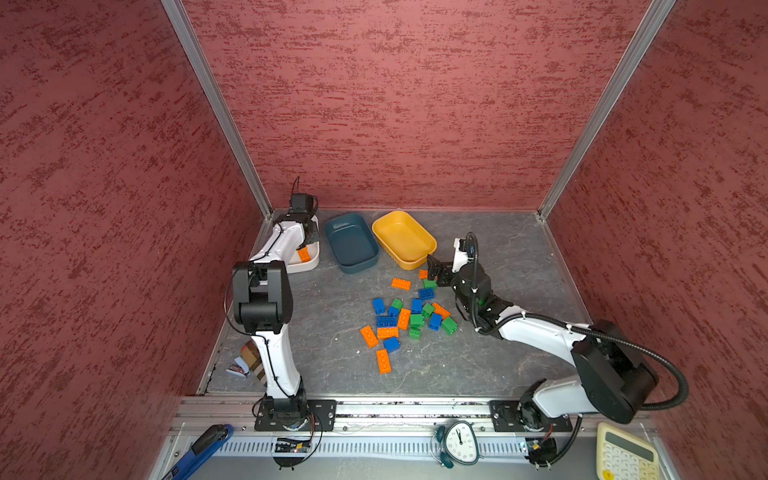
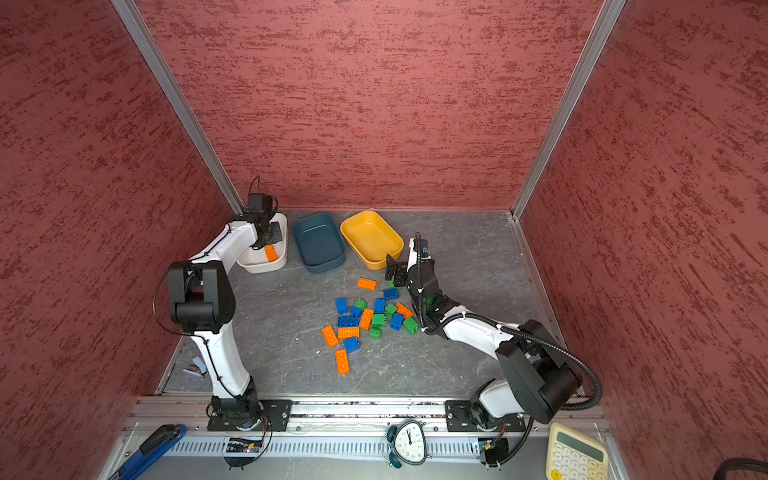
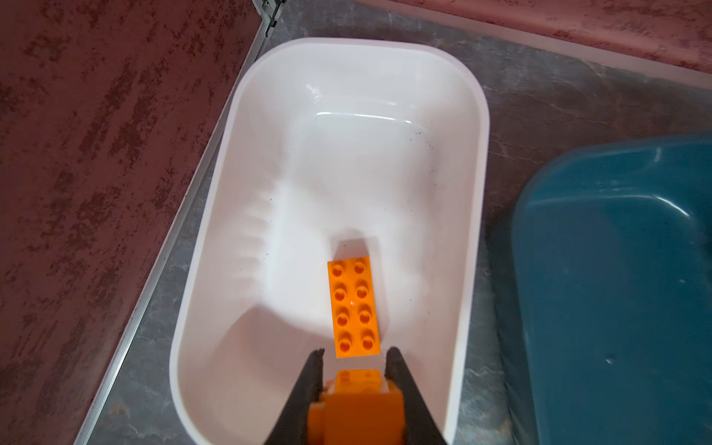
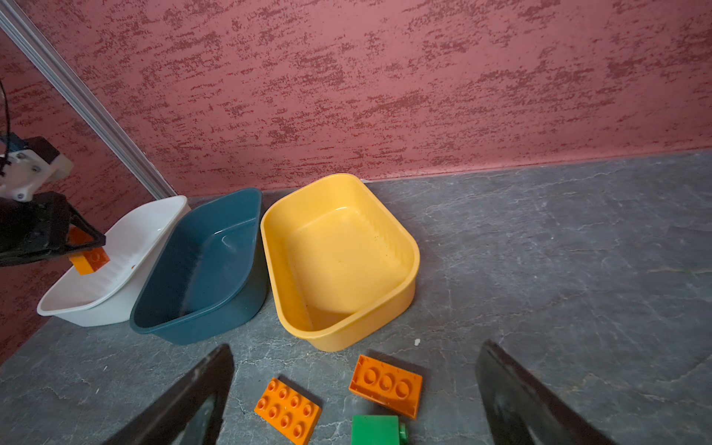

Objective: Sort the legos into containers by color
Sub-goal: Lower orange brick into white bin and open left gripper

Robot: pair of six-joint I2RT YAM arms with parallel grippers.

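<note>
Though top views hide the grip, left jaws pinch a studded orange brick (image 3: pixel 358 408) over the glossy white tub (image 3: pixel 479 127); right jaws gape.

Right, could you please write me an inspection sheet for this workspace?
Surface: grey marbled tabletop.
Job's things: white tub holds one orange brick; teal tub, yellow tub empty; brick pile mid-table.
Clutter: paper scraps at left edge; clock, calculator, blue tool on front rail.
Grippers: left gripper shut on a second orange brick over the white tub; right gripper open at the pile's far edge.
Cables: black hose along right arm.
Surroundings: red textured walls.
</note>
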